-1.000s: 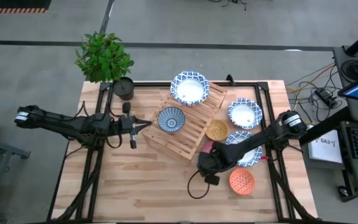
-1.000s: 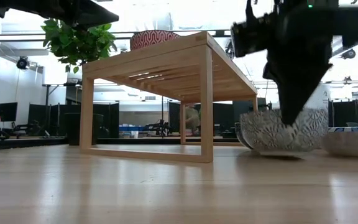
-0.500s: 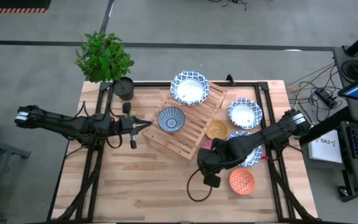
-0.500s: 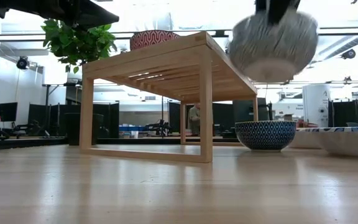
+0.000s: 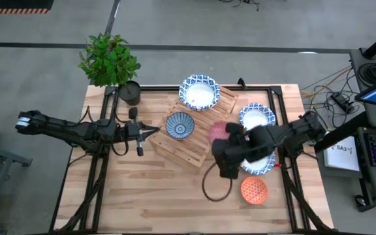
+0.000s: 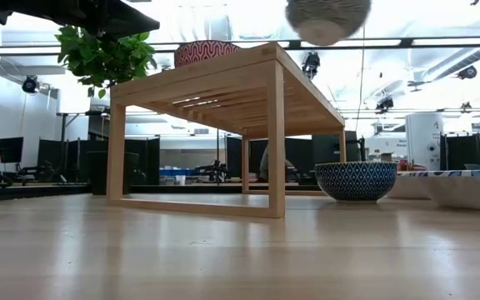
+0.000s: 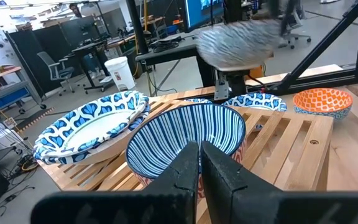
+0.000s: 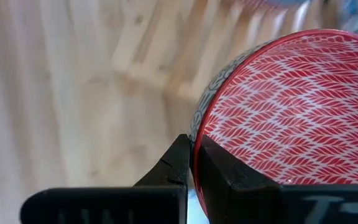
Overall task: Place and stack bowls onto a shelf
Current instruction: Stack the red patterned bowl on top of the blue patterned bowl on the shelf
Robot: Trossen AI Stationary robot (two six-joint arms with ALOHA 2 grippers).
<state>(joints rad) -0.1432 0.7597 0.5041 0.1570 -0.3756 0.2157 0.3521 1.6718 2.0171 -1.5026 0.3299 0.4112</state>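
Note:
My right gripper [image 5: 223, 141] is shut on the pink-red bowl [image 5: 217, 130], red-patterned inside and grey outside, and holds it in the air over the right end of the slatted wooden shelf [image 5: 191, 145]. The low view shows this bowl [image 6: 327, 17] above the shelf top [image 6: 223, 77]. A blue-striped bowl [image 5: 179, 125] and a white bowl with a blue rim [image 5: 199, 92] stand on the shelf. My left gripper [image 5: 154, 130] is shut and waits left of the striped bowl [image 7: 188, 140]. The mustard bowl is hidden under the right arm. My right gripper pinches the pink-red bowl's rim [image 8: 197, 134], with one finger inside the bowl [image 8: 219, 171] and one outside [image 8: 176, 163]. It comes at the rim from the table's near right side, slanting down. The bowl is lifted clear, base down, above the shelf.
Two white blue-rimmed bowls [image 5: 256, 117] [image 5: 261, 166] and an orange bowl [image 5: 254, 190] sit on the table right of the shelf. A dark plant pot [image 5: 130, 92] stands at the far left corner. A cable loop [image 5: 214, 189] hangs below the right wrist. Bare tabletop [image 5: 149, 189] lies near the front.
My right gripper has lifted the pink-red bowl off the table beside the shelf's near right corner, raising it well above shelf height and carrying it toward the far edge, over the shelf's right end.

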